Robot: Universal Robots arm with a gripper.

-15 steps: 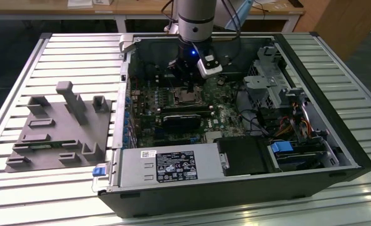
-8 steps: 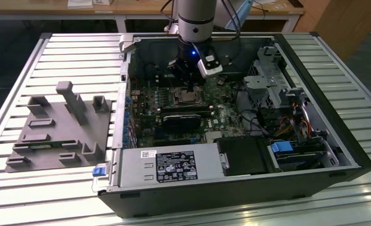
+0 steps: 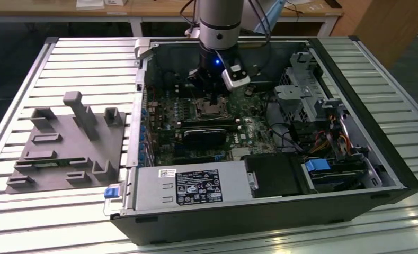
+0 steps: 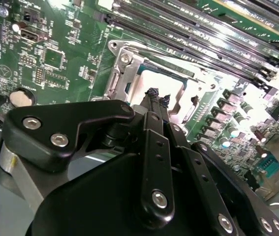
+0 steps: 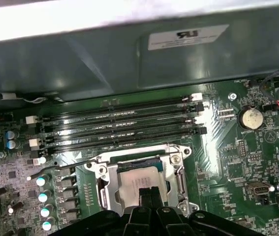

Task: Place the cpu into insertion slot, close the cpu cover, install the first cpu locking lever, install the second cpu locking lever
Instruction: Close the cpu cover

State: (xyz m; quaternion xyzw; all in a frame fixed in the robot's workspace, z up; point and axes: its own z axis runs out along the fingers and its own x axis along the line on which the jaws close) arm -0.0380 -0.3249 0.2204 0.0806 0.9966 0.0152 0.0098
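Open case (image 3: 265, 222), closed tool (image 5: 151, 193) — over cpu (image 5: 137, 177)

**Bare metal, glossy board, matt black**

The cpu (image 5: 141, 178) has a dull silvery-grey metal top, framed by the brighter, smooth metal of the cpu cover (image 5: 108, 189). The motherboard (image 4: 65, 29) is glossy green, and its black plastic memory slots (image 5: 119, 123) catch glare. The gripper (image 4: 157, 94) is matt black with shiny screw heads. The table (image 3: 74, 58) is ribbed pale metal.

Cpu (image 5: 138, 176) edge behind claw (image 5: 150, 193)
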